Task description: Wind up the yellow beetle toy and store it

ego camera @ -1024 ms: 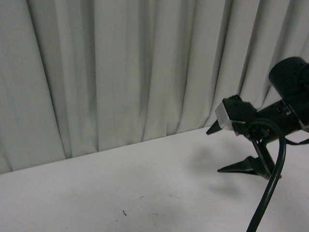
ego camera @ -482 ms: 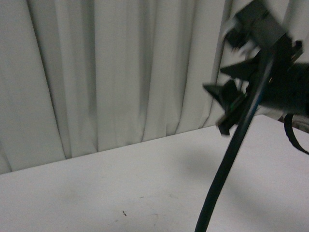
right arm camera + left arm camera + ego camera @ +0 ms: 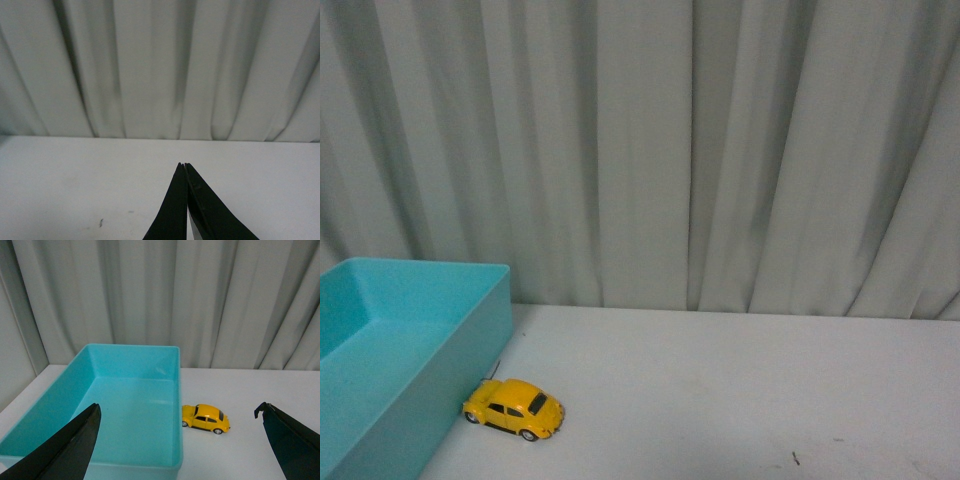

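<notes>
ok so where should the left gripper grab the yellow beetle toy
Probably from above, closing across the yellow beetle toy at its door sides. It stands on its wheels with one end close against the teal bin, so gripping end to end looks blocked. Both long sides are free and flatter than the rounded roof. The left gripper is open wide enough to straddle it.

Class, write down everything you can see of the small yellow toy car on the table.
The small glossy yellow Beetle-shaped toy car has dark windows, black tyres and silver hubs; it looks like painted metal or plastic. It stands upright on its wheels on the white table, outside the turquoise plastic bin, one end close against the bin's side wall; contact cannot be told. Nothing grips it.
</notes>
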Tool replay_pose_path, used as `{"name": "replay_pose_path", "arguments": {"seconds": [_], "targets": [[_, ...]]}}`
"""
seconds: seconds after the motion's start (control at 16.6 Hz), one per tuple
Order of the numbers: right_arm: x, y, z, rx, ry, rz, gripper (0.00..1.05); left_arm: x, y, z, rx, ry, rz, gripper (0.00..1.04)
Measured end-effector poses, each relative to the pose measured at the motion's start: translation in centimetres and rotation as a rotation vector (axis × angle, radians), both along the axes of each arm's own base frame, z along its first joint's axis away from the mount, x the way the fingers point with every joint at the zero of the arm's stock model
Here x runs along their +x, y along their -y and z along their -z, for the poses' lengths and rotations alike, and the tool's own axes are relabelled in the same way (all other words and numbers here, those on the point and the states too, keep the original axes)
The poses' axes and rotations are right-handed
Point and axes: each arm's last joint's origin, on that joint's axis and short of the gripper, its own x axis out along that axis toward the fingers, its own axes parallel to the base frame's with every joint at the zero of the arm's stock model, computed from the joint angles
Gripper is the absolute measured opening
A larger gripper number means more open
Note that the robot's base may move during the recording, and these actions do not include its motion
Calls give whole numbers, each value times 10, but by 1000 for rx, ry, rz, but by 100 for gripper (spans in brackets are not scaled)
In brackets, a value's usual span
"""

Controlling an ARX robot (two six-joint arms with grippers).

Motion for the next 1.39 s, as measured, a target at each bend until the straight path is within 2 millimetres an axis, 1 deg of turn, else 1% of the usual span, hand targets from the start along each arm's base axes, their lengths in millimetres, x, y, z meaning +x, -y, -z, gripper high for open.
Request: {"name": "replay_pose_path", "arguments": {"seconds": [0.06,0.18,0.3,0.36,0.42,0.6,1.02,1.39], "targets": [[-6,-4,4,0,-10,-23,2,0,0,0,0,0,0,98],[-15,-3,3,1,15,-13,2,0,0,0,0,0,0,98],[-24,-3,9,2,2,-13,2,0,0,0,0,0,0,98],[-27,-3,13,2,34,-13,2,0,0,0,0,0,0,98],[-30,-3,19,2,-8,-14,2,0,0,0,0,0,0,98],[-39,-3,13,2,25,-13,2,0,0,0,0,0,0,98],[-53,-3,11,2,29,-13,2,0,0,0,0,0,0,98],[-61,-3,12,2,26,-13,2,0,0,0,0,0,0,98]]}}
